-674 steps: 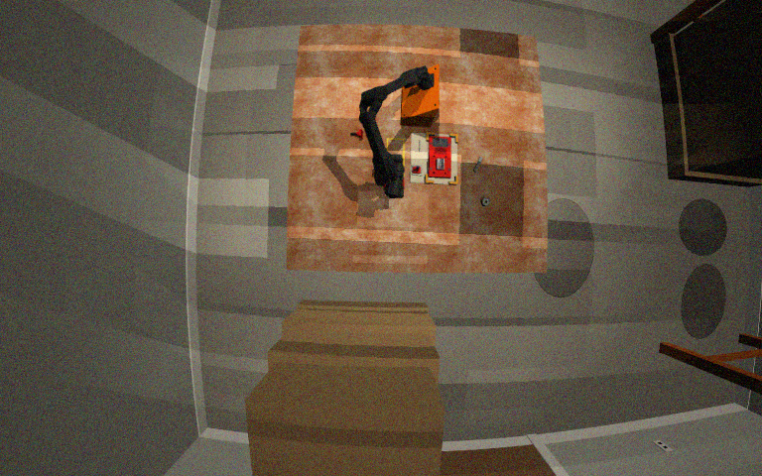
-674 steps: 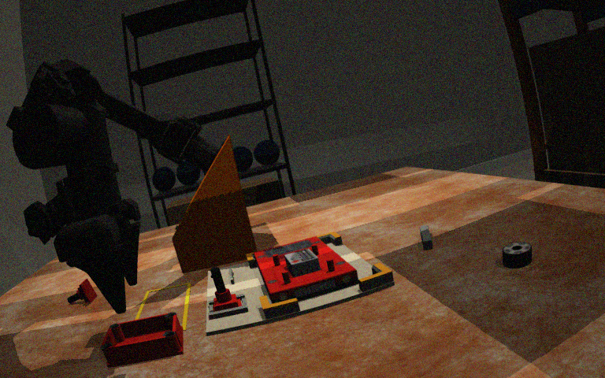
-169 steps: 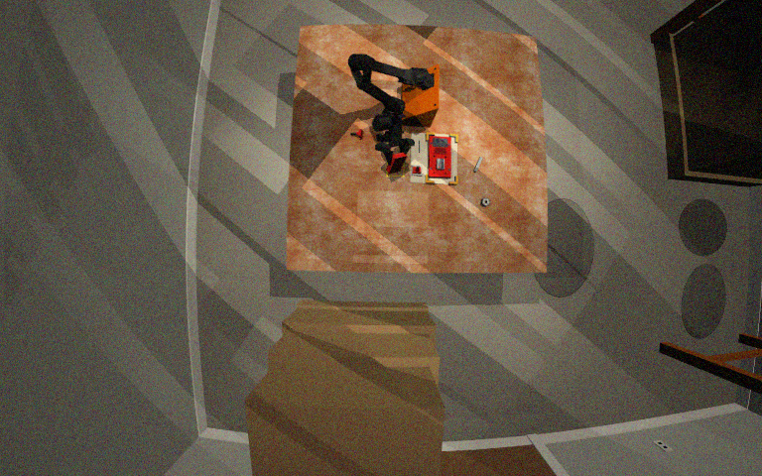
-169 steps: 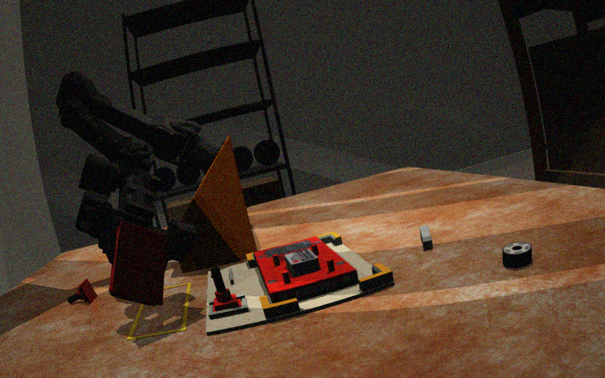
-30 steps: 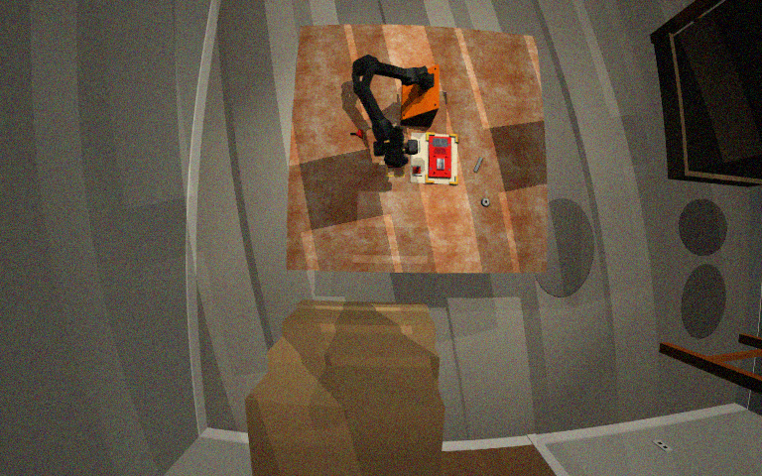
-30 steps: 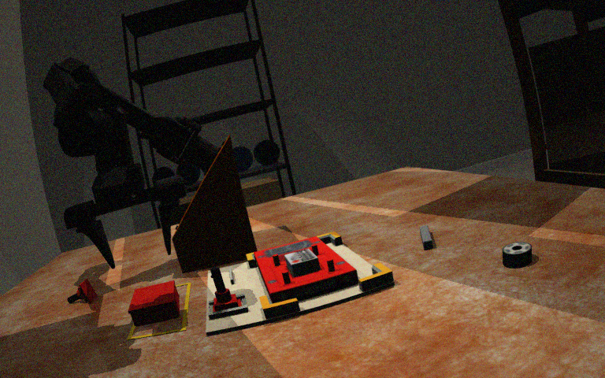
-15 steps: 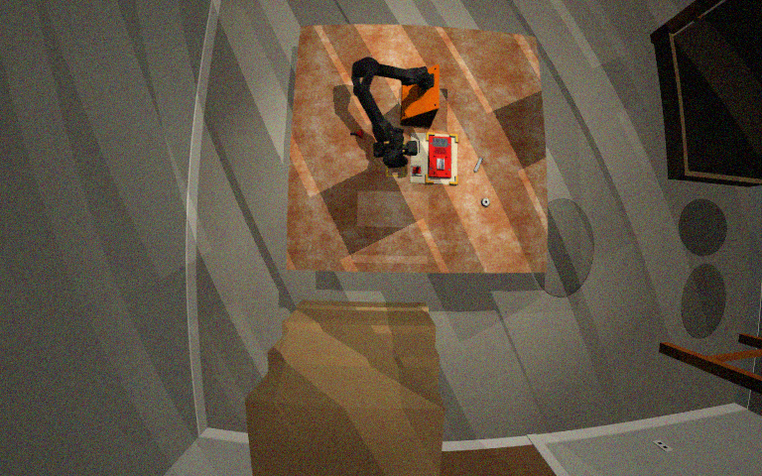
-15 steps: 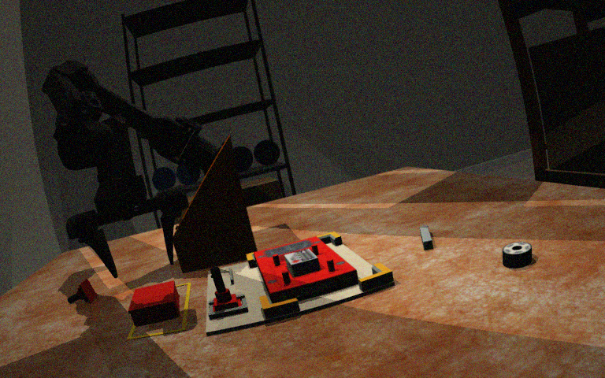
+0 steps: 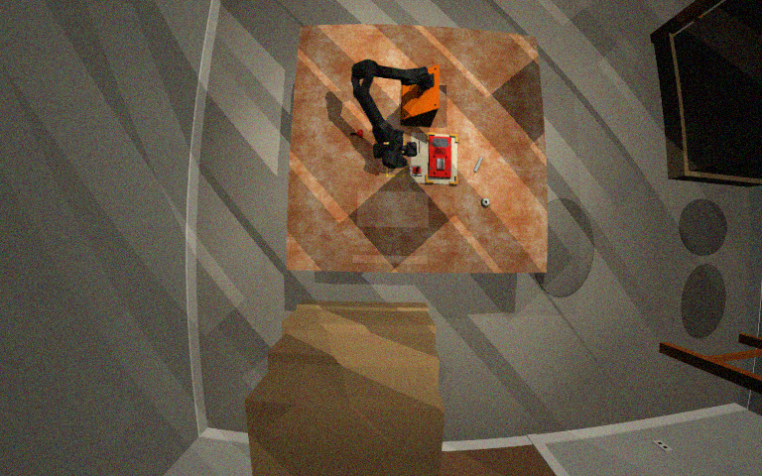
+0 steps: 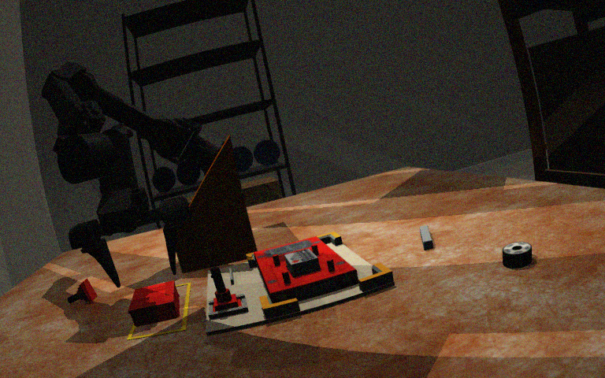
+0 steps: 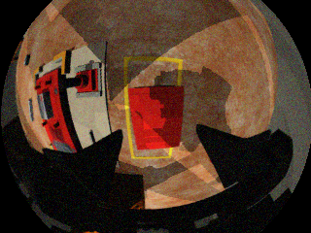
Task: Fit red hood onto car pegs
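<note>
The red hood [image 10: 154, 302] [image 11: 155, 116] lies roof up on the table, partly inside a yellow outline [image 10: 187, 304] [image 11: 154, 59]. The arm hides it in the top view. My gripper [image 10: 146, 279] [image 11: 160, 130] is open and empty, pointing down above the hood. In the wrist view one finger stands toward each side of the hood, with a gap on both sides. The red chassis [image 9: 447, 165] [image 10: 268, 269] [image 11: 54, 102] sits in the cream jig [image 9: 419, 154] [image 10: 250, 285] [image 11: 87, 112]. The grey engine block [image 9: 440, 164] [image 10: 302, 258] is on its deck, with black pegs standing around it. The hood's holes cannot be made out.
On the jig's hood side stands a black post on a red base [image 10: 226, 299]. A small red piece [image 9: 359, 133] [image 10: 88, 290] lies beyond the hood. A grey bar [image 9: 477, 164] [image 10: 425, 238] and black ring [image 9: 485, 202] [image 10: 517, 255] lie past the jig. An orange bracket [image 9: 424, 106] stands behind.
</note>
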Controlling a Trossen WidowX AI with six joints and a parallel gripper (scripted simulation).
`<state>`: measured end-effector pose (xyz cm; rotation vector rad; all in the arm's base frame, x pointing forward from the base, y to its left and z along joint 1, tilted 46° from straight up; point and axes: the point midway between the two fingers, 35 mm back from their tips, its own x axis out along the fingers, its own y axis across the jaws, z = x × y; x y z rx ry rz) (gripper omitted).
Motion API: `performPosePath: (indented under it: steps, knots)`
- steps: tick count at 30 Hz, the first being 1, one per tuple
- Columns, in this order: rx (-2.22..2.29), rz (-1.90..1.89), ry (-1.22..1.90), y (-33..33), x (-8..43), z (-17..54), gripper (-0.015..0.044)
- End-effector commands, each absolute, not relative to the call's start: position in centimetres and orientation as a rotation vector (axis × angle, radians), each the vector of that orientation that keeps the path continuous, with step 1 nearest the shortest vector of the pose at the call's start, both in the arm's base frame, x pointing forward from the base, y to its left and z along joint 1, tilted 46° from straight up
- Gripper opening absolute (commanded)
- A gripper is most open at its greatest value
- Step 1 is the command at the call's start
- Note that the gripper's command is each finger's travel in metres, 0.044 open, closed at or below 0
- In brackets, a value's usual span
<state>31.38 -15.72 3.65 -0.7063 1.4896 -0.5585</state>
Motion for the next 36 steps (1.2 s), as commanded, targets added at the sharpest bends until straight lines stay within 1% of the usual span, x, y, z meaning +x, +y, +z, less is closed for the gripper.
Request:
performPosePath:
  steps: [1, 36]
  knots:
    - [-0.707, -0.551, 1.489, -15.9, 31.4, 3.3, 0.0440]
    - [-0.710, -0.553, 1.489, -17.6, 31.4, 1.7, 0.0440]
